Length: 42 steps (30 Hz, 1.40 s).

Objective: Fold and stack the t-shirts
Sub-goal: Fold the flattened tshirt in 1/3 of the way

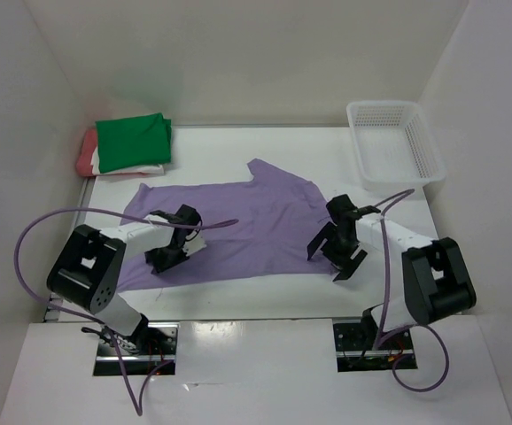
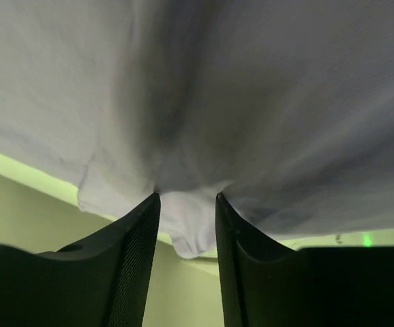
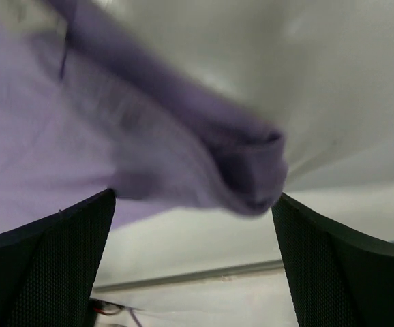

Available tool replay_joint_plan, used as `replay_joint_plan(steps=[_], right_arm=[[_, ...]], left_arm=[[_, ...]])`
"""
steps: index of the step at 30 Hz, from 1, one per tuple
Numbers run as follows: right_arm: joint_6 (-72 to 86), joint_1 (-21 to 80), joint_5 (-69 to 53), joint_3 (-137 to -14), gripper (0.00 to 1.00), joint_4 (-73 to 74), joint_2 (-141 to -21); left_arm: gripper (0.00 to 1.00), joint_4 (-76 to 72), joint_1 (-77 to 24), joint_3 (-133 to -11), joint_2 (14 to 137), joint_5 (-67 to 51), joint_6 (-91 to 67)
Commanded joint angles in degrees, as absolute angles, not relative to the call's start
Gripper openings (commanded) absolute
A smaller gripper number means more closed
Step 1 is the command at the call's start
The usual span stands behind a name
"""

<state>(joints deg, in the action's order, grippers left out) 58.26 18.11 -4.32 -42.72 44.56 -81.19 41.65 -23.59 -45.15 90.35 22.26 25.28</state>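
— Nearest entries, please.

— Left gripper (image 1: 173, 254): sitting low on the near left part of the lavender-purple cloth t-shirt (image 1: 247, 221). Its black fingers (image 2: 132, 259) are standing a little apart, with a small fold of the shirt's edge lying between them. Whether they are pressing it, I cannot tell. Right gripper (image 1: 336, 254): hanging at the shirt's near right edge, its jaws gaping wide and gripping nothing, with a rolled purple hem lying between them.

— And the shirt itself?

— Lying spread across the middle of the white table (image 1: 256, 297), one corner reaching toward the far side.

— Further back?

— Far left corner: a stack. The folded bright green cloth t-shirt (image 1: 132, 137) is lying on top. The cream-white cloth t-shirt (image 1: 145, 168) is peeking out beneath it. The salmon-red cloth t-shirt (image 1: 86, 152) is showing at the left side.

— Containers?

— One rectangular white plastic mesh basket (image 1: 429, 155), standing at the far right corner, well apart from the stack. All four shirts are lying outside it, on the table.
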Motion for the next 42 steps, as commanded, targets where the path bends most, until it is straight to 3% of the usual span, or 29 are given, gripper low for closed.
replay_joint_plan(steps=[1, 3, 6, 7, 10, 11, 20, 28, 30, 31, 32, 33, 35, 42], right_arm=[[58.72, 13.72, -3.69, -42.19, 1.00, 39.73, -84.63], [56.61, 10.82, -4.83, -40.62, 0.97, 37.98, -87.00], [55.47, 10.28, -5.10, -41.22, 0.72, 37.97, -88.15], [55.46, 10.28, -5.10, -41.22, 0.49, 37.97, -88.68], [54.76, 10.28, -5.10, -41.22, 0.18, 39.63, -88.68], [54.76, 10.28, -5.10, -40.44, 0.00, 40.33, -88.68], [60.64, 18.71, -5.98, -41.92, 0.00, 57.20, -77.97], [61.78, 23.72, -14.93, -39.47, 0.00, 67.85, -69.97], [61.79, 23.73, -14.94, -39.46, 0.31, 67.85, -69.96], [61.79, 23.73, -14.94, -39.46, 0.42, 67.85, -70.66], [61.79, 23.73, -14.94, -39.46, 0.62, 67.85, -71.19], [61.79, 23.73, -14.94, -39.46, 0.68, 67.85, -71.19], [61.79, 23.73, -14.94, -41.46, 0.73, 69.60, -71.20], [58.81, 23.73, -6.34, -61.67, 0.73, 68.13, -73.64]], left_arm=[[0.46, 41.22, -21.01, -42.99, 88.07, 26.46, 28.47], [0.49, 41.22, -19.17, -42.28, 88.07, 26.46, 29.00], [0.52, 39.91, -17.67, -40.70, 88.07, 28.21, 30.50], [0.52, 39.90, -17.67, -39.39, 88.07, 28.21, 31.28], [0.53, 39.90, -17.67, -38.67, 88.07, 28.22, 31.82], [0.53, 40.51, -17.67, -38.67, 87.46, 28.21, 31.82], [0.55, 41.66, -17.67, -38.14, 80.78, 25.84, 35.41], [0.51, 48.69, -17.67, -38.14, 74.62, 23.29, 38.85], [0.52, 48.69, -17.67, -38.14, 74.01, 24.16, 38.85], [0.52, 49.47, -17.67, -38.14, 74.00, 24.17, 38.15], [0.54, 50.09, -17.67, -38.14, 73.39, 24.95, 36.93], [0.54, 50.10, -17.67, -38.84, 73.39, 25.48, 36.13], [0.56, 50.10, -15.04, -40.51, 72.77, 27.15, 33.50], [0.64, 49.04, -1.34, -46.84, 71.72, 27.34, 29.71]])
